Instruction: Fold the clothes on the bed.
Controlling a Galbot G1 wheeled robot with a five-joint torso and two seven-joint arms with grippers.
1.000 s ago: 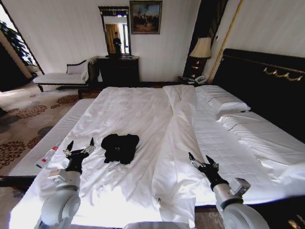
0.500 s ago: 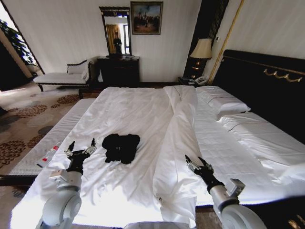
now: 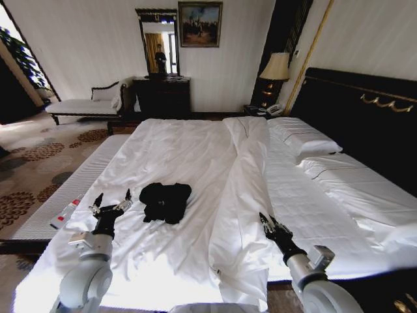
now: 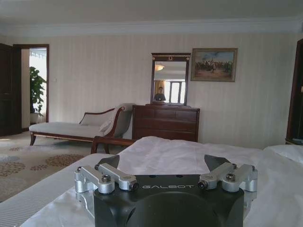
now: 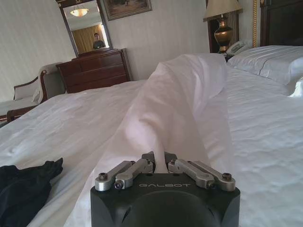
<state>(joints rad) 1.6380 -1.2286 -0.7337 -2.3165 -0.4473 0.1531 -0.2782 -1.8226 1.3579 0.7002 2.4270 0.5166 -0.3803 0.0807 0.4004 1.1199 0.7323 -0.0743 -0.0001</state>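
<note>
The clothes (image 3: 165,201) lie as a crumpled black heap on the white duvet of the bed (image 3: 186,147), near its foot and left of a long raised duvet fold (image 3: 244,189). My left gripper (image 3: 111,203) hovers just left of the heap with its fingers spread open and nothing between them. The left wrist view shows this open gripper (image 4: 162,163) too. My right gripper (image 3: 272,225) sits at the fold's right edge, duvet cloth pinched between its fingers. In the right wrist view that gripper (image 5: 159,157) points along the fold, and the clothes (image 5: 23,189) lie off to one side.
A narrow white bench (image 3: 78,179) runs along the bed's left side with a small bottle (image 3: 66,212) on it. Pillows (image 3: 305,139) and a dark headboard (image 3: 365,120) are on the right. A chaise (image 3: 85,104), dresser (image 3: 163,96) and lamp (image 3: 275,66) stand by the far wall.
The right gripper's fingers have gone from spread to drawn together, and it has shifted slightly beside the duvet fold. The left gripper and the clothes have stayed put.
</note>
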